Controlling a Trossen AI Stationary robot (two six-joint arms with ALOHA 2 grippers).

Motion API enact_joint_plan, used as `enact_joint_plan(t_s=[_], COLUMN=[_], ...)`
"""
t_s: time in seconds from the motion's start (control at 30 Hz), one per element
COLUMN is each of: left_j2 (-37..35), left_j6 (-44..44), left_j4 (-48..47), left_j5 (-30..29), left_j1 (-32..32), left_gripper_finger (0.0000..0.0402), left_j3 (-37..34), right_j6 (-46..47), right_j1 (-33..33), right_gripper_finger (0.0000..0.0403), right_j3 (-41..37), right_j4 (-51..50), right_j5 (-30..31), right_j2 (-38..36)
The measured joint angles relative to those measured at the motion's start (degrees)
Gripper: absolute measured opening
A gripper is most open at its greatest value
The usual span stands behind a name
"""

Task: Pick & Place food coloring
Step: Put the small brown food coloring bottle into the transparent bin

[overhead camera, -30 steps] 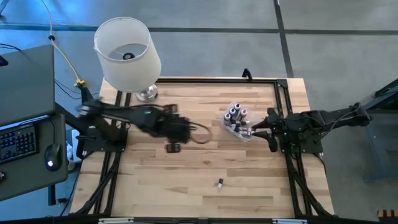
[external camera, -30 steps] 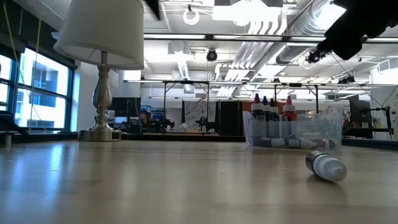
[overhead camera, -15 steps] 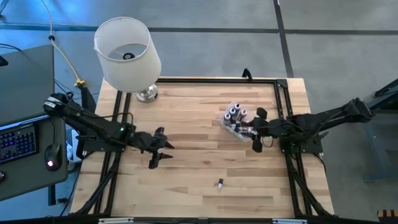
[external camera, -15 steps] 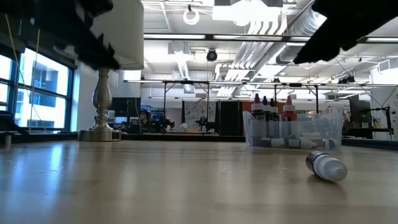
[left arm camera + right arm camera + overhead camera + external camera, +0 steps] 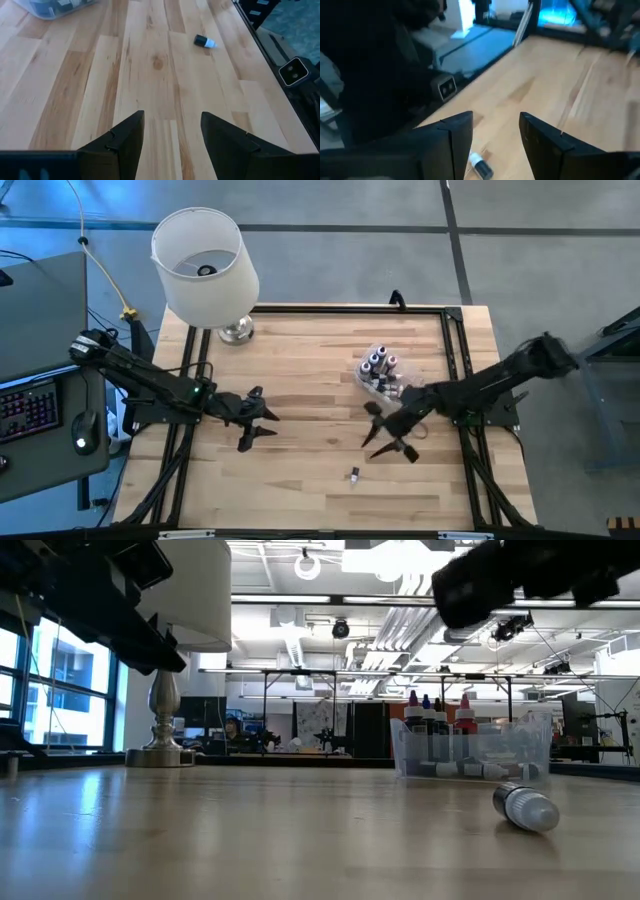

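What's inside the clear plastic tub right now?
The clear plastic tub holds food coloring bottles standing upright, with more lying along its floor. The tub's walls and the bottles hide each other, so an exact count isn't visible.

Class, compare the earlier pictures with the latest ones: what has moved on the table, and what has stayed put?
The right gripper left the clear tub and swung out over the table toward the loose bottle, open and empty. The left gripper drew back toward its own side, then stopped, open. Nothing was grasped or released. The loose bottle, the tub with its bottles and the lamp stayed put.
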Motion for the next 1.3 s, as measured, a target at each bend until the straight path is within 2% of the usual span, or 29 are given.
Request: enact_joint_plan(t_s=[0.2, 0.37, 0.47, 0.63, 0.73, 0.83, 0.9, 1.17, 1.3], left_j2=[0.0, 0.02, 0.02, 0.02, 0.02, 0.04, 0.04, 0.04, 0.04], left_j6=[-0.08, -0.15, -0.15, -0.23, -1.0, -1.53, -1.57, -1.66, -1.66], left_j4=[0.25, 0.95, 2.39, 2.82, 2.82, 2.82, 2.76, 2.73, 2.61], left_j5=[-0.59, -0.63, -0.64, -0.66, -0.61, -0.59, -0.36, 0.02, 0.85], left_j1=[0.0, 0.0, 0.0, 0.0, 0.0, 0.0, 0.0, 0.0, 0.0], left_gripper_finger=[0.0195, 0.0195, 0.0195, 0.0195, 0.0195, 0.0195, 0.0195, 0.0195, 0.0195], left_j3=[0.0, 0.0, 0.0, 0.0, 0.0, 0.0, 0.02, 0.02, 0.02], right_j6=[0.19, -1.66, -2.48, -10.26, -14.38, -16.03, -16.28, -16.46, -15.35], right_j1=[2.06, 2.89, 3.37, 5.05, 6.36, 7.13, 7.13, 6.74, 6.76], right_gripper_finger=[0.0156, 0.0156, 0.0156, 0.0156, 0.0156, 0.0156, 0.0156, 0.0155, 0.0138], right_j3=[0.17, 4.01, 7.53, 12.03, 13.56, 14.53, 15.13, 16.28, 16.28], right_j4=[6.6, 8.04, 3.32, -7.15, -7.05, -6.95, -7.1, -6.16, -6.12], right_j5=[-0.08, -0.4, -0.45, -0.61, -0.85, 1.36, 3.35, 2.9, 3.32], right_j2=[14.65, 21.49, 23.99, 28.08, 30.34, 32.6, 34.2, 38.44, 38.56])
